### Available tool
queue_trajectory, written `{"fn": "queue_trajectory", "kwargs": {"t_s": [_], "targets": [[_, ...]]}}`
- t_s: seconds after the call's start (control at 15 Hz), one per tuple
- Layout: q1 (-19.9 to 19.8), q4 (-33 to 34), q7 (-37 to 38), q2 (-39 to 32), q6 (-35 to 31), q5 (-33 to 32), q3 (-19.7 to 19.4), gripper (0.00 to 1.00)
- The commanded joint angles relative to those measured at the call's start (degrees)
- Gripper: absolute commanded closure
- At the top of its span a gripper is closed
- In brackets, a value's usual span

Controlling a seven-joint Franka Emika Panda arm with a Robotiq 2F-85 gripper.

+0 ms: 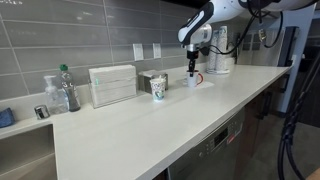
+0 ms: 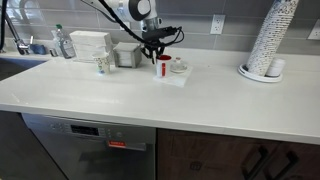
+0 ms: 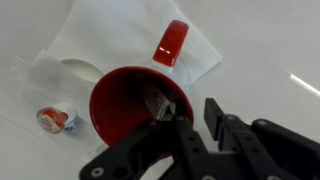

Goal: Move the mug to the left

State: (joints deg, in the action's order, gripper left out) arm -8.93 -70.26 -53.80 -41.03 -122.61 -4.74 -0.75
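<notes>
The mug (image 3: 125, 100) is white with a red inside and a red handle. It stands upright on a white paper napkin (image 3: 100, 30) on the counter and shows in both exterior views (image 1: 192, 79) (image 2: 164, 68). My gripper (image 3: 195, 118) hangs right over it (image 1: 193, 66) (image 2: 154, 48). One finger is at the mug's rim on the inner side and the other is outside the wall, about a quarter turn round from the handle. A strip of counter shows between the fingers, so the gripper looks open around the wall.
A small creamer cup (image 3: 57, 118) lies on the napkin beside the mug. A teal-patterned cup (image 1: 158, 90) (image 2: 102, 65), a box (image 1: 152, 79), a white dispenser (image 1: 112, 85) and bottles (image 1: 66, 90) stand along the wall. A tall white stack of cups (image 2: 272, 40) stands beyond.
</notes>
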Motion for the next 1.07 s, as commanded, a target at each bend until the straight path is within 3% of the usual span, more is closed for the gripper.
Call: {"fn": "queue_trajectory", "kwargs": {"t_s": [0.0,0.33,0.6,1.0], "targets": [[0.53,1.91,3.19,-1.84,0.49,-2.33,-0.87,1.00],[0.77,0.60,5.64,0.43,2.10,-3.15,-0.57,0.98],[0.77,-3.31,5.56,5.18,7.16,-2.85,-0.03,0.98],[1.16,-15.84,3.49,17.88,9.95,-2.64,1.11,0.98]]}}
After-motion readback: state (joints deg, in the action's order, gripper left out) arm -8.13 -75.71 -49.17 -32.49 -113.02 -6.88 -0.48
